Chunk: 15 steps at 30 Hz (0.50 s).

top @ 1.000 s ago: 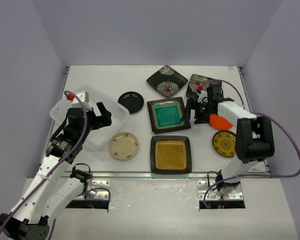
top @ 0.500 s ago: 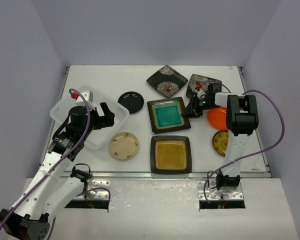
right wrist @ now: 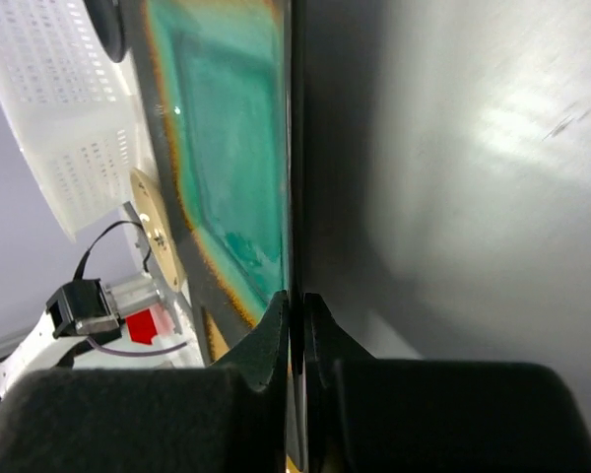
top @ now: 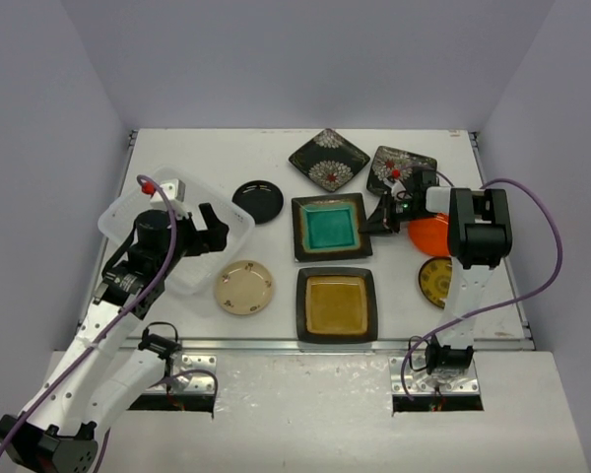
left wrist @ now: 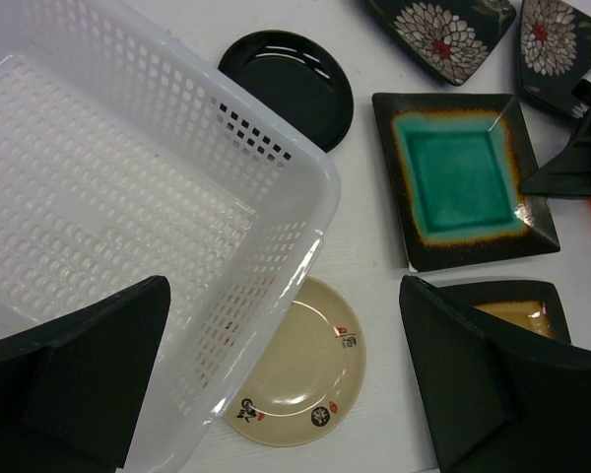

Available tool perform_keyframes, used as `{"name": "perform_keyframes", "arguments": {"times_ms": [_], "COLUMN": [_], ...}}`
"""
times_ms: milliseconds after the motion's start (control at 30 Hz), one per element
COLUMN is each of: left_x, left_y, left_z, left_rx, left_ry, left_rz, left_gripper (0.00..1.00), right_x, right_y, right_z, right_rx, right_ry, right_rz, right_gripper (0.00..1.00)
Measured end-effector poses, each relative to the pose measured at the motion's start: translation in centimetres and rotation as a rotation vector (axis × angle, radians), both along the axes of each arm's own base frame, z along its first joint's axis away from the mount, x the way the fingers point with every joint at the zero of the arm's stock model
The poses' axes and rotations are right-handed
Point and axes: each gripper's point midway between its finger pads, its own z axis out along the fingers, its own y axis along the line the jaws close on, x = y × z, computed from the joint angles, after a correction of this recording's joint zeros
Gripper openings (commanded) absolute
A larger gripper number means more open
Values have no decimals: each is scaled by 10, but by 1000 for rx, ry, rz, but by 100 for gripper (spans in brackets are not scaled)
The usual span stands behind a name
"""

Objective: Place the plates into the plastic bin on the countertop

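The teal square plate (top: 327,227) lies mid-countertop (top: 207,148), and my right gripper (top: 379,219) is shut on its right rim. In the right wrist view the fingertips (right wrist: 295,301) pinch the dark rim of the teal plate (right wrist: 231,138). My left gripper (top: 202,232) hangs open over the right corner of the plastic bin (top: 222,261), whose perforated inside (left wrist: 128,177) holds nothing, and the open gripper (left wrist: 295,394) grips nothing. Around lie the amber plate (top: 336,304), cream plate (top: 244,287), round black plate (top: 258,200), two flowered plates (top: 328,159) (top: 399,168), orange plate (top: 428,233) and yellow plate (top: 438,281).
The bin sits tilted at the left, its corner over the edge of the cream plate (left wrist: 305,374). The right arm's forearm (top: 478,236) stands over the orange and yellow plates. A metal rail (top: 276,344) runs along the front edge. Grey walls close in three sides.
My right gripper went from open to shut on the teal plate's right rim, and it came down a little. The left arm barely moved.
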Motion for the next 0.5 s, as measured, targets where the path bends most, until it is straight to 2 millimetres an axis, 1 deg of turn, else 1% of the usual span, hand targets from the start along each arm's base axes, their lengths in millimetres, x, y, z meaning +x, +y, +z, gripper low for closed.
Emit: {"name": "perform_keyframes", "arguments": {"times_ms": [100,267,400,500], "left_x": [-2,-3,-5,-6], "left_y": [-8,-28,-49,-66], "left_z": [5,9,5,3], "left_rx": [-23,-73,-135,-201], "left_ry": [-20,-28,11,52], "left_rz": [-45,-146,-238,-303], "left_gripper": [100,100,100,100], "right_x": [-4,2,5,-3], "right_y": [1,-3,-1,3], "right_z": [20,54,85,108], "right_rx": [2,26,97,149], "right_ry": [-15,-67,-121,-151], "right_rz": [-29,-120,-173,-193], "right_gripper": [0,0,0,0]}}
